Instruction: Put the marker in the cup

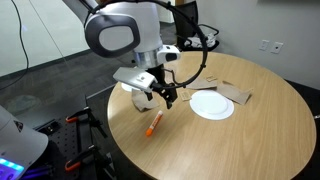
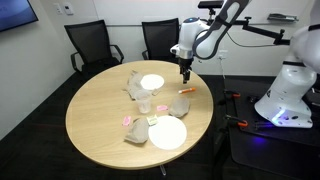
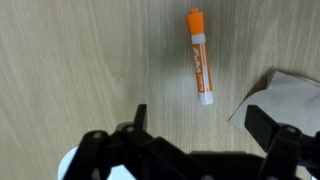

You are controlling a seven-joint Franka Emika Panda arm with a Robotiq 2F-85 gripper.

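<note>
**ORANGE MARKER, NOT YET PICKED UP, CLAW POISED OVER IT**

**Marker** point(image 3: 201, 57). It lies flat on the bare wood of the table point(image 2: 100, 125), close to the rim, with an orange cap at one end and a whitish tip at the other. Nothing rests on or against it, so both slim sides are free for a pinch.

**Gripper** point(image 3: 200, 120). It hangs above the marker without touching it. The fingers point(image 3: 262, 120) are spread wide with nothing between them. In the wrist view the marker's length runs roughly crosswise to the line between the fingers. That alignment suits closing across its narrow width. The marker sits a little ahead of the fingers rather than between them, so a short shift and a descent are probably needed.

**Paper scrap** point(image 3: 285, 90). Crumpled and brown, it lies just beside the marker's whitish end and apart from it. One finger may snag it on the way down.

**Cup** point(image 2: 145, 104). Clear and apparently upright, it stands well apart from the marker, toward the table's middle. Its placement means a carry inward after the lift.

**White plates** point(image 2: 152, 81) point(image 2: 167, 133). There are two, both farther from the marker than the scrap. Neither has a part in the task.

**Status.** This looks like the approach stage; the grasp, carry and drop are not yet done.
</note>
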